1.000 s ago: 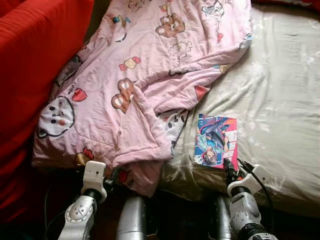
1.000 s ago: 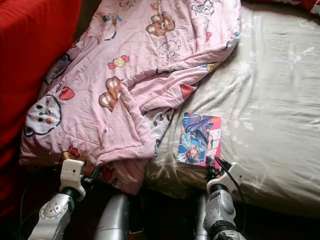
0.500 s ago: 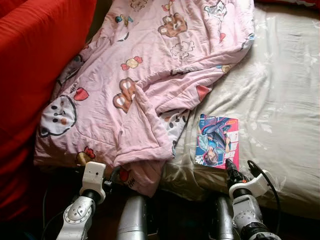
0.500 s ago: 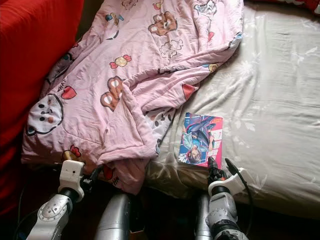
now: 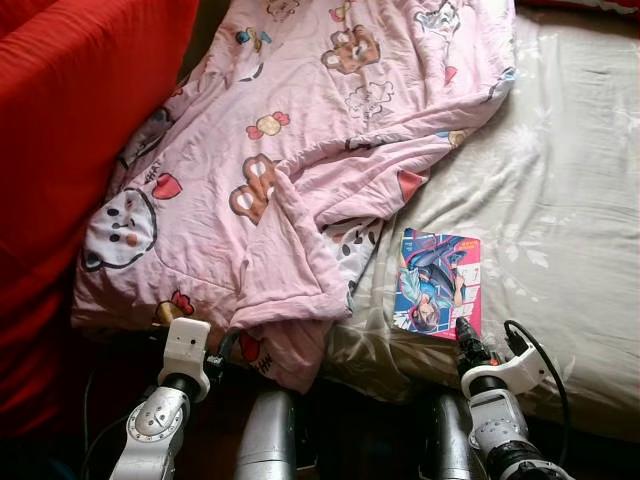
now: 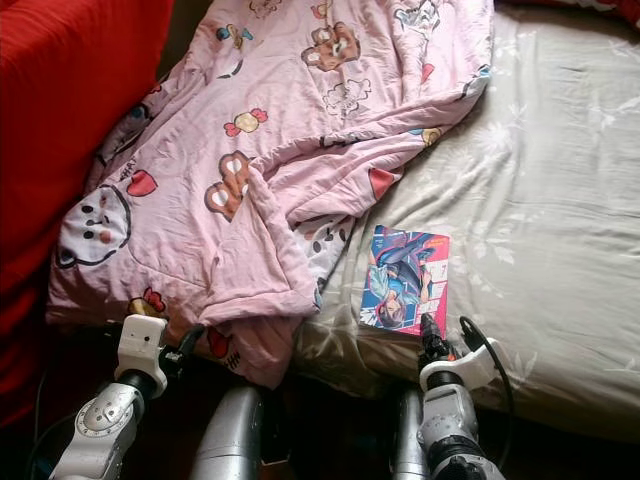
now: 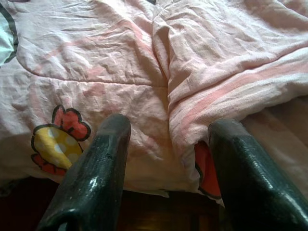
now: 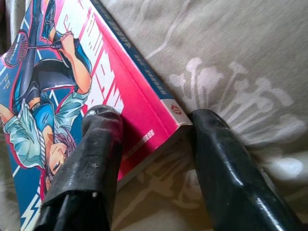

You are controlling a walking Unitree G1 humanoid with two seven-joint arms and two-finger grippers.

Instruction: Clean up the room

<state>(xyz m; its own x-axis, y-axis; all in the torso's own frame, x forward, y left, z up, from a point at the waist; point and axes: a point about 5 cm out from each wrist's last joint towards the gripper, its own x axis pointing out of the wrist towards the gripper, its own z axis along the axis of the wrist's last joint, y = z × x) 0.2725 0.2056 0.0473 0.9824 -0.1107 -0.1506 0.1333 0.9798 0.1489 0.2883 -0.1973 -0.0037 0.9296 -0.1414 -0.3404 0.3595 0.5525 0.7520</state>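
Bed (image 5: pixel 570 190): covered by a pale floral sheet, wrinkled, bare on the robot's right half. Red fabric mass (image 5: pixel 70 130): bulky, ribbed, alongside the bed on the robot's left. Pink blanket (image 5: pixel 300 130): printed with cartoon bears and sweets, lying rumpled and unfolded across the left half of the bed, 1 corner hanging over the near edge. Book (image 5: pixel 437 284): 1 paperback with a bright illustrated cover, flat on the sheet near the bed's front edge, just beside the blanket's folded corner. Right claw (image 8: pixel 156 144): fingers parted, one black finger on the cover and the other on the sheet past the book's corner, straddling that corner without pinching it. Left claw (image 7: pixel 166 159): fingers parted, empty, poised just before the blanket's hanging hem. Progress, as judged: early; the book is not yet lifted, the blanket remains unstraightened, and nothing appears put away. Remaining: grip and remove the book, then tidy the blanket.
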